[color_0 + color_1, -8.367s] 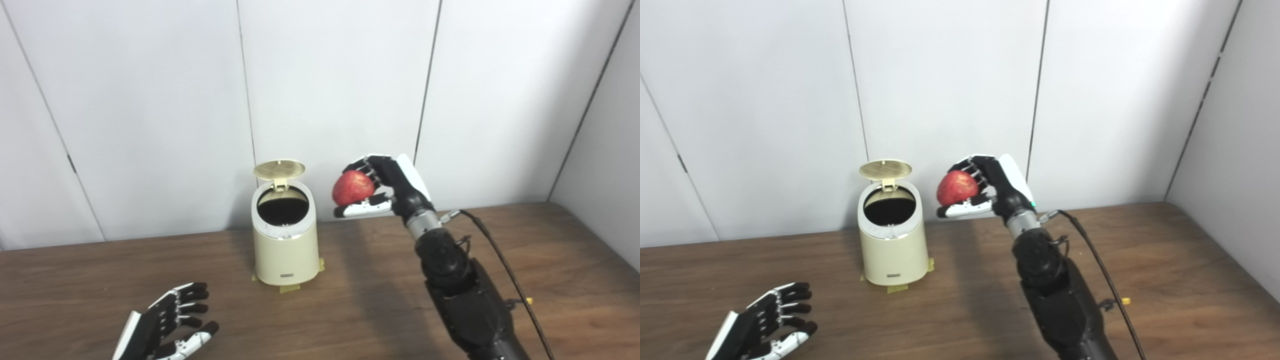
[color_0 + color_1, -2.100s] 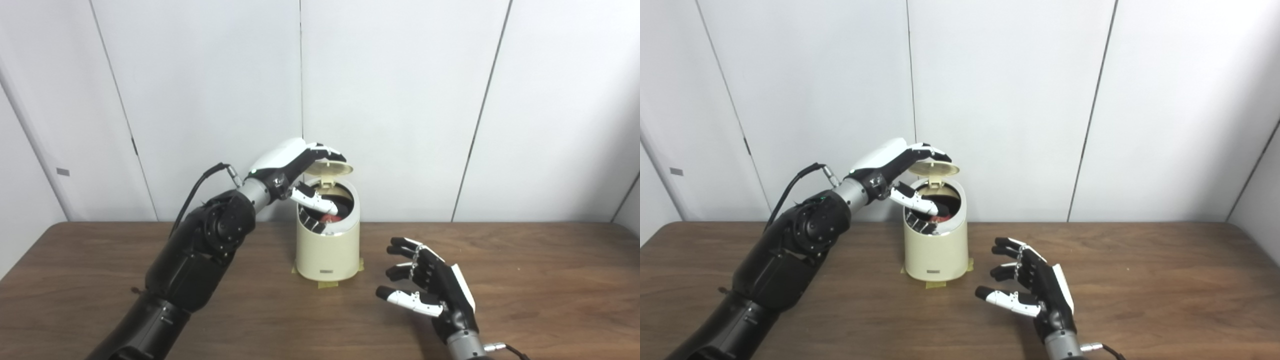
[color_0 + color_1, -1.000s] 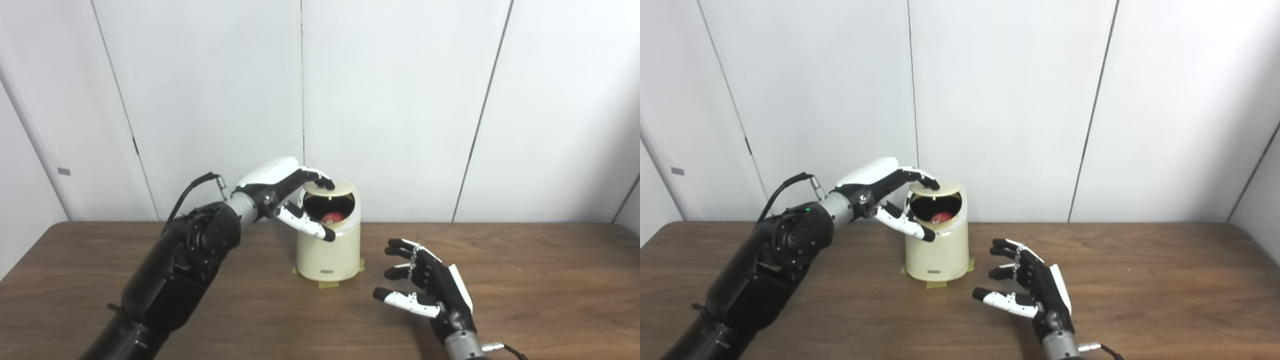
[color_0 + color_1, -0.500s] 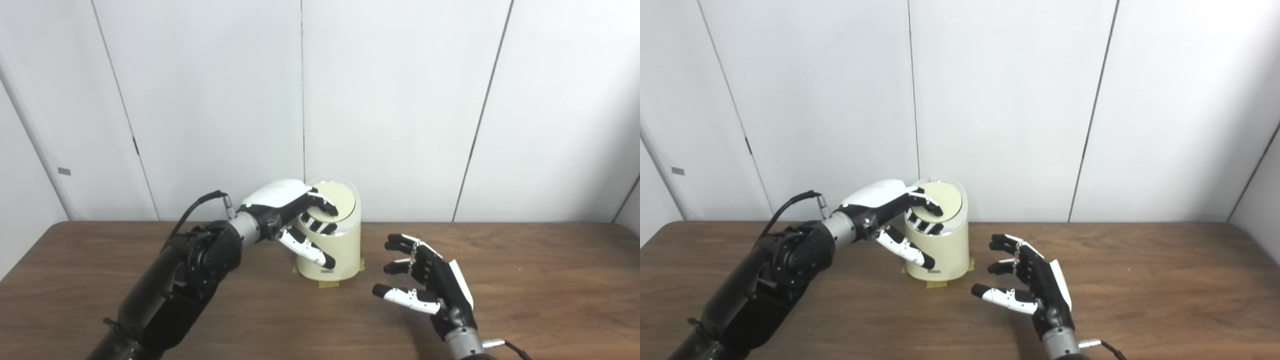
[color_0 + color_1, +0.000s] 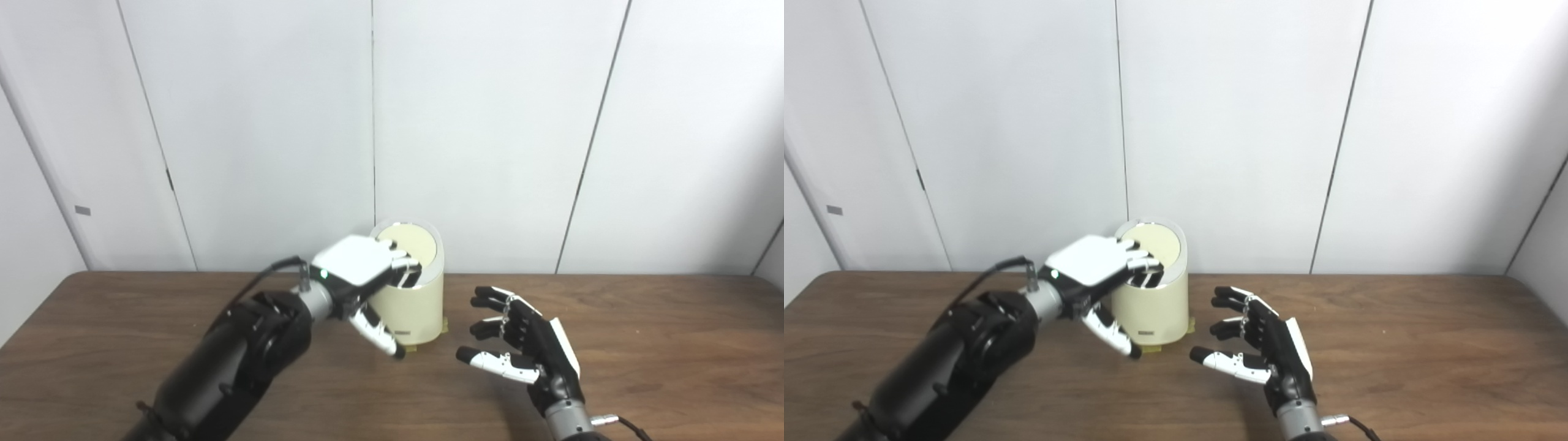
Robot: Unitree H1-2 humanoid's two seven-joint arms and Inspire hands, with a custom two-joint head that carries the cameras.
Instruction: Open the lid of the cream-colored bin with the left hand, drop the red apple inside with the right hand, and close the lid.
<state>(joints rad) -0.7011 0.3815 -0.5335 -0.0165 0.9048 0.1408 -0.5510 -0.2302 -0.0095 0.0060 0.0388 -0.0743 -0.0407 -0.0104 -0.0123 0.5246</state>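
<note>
The cream-colored bin (image 5: 416, 306) stands at the back middle of the wooden table, its round lid (image 5: 409, 241) lying flat over the opening. My left hand (image 5: 361, 269) is at the bin's front left rim, fingers spread and resting on the lid's near edge, thumb pointing down in front of the bin wall; it holds nothing. No apple shows anywhere in either view. My right hand (image 5: 527, 352) hovers open just right of the bin, palm turned left, fingers apart and empty.
Yellowish tape (image 5: 409, 348) marks the bin's foot on the table (image 5: 643, 343). White wall panels rise directly behind the bin. A cable (image 5: 263, 275) runs from my left wrist.
The lid has gone from tilted up, with the red apple visible inside, to flat down on the bin. My left hand lowered with it and drew back toward me. The right hand barely moved.
</note>
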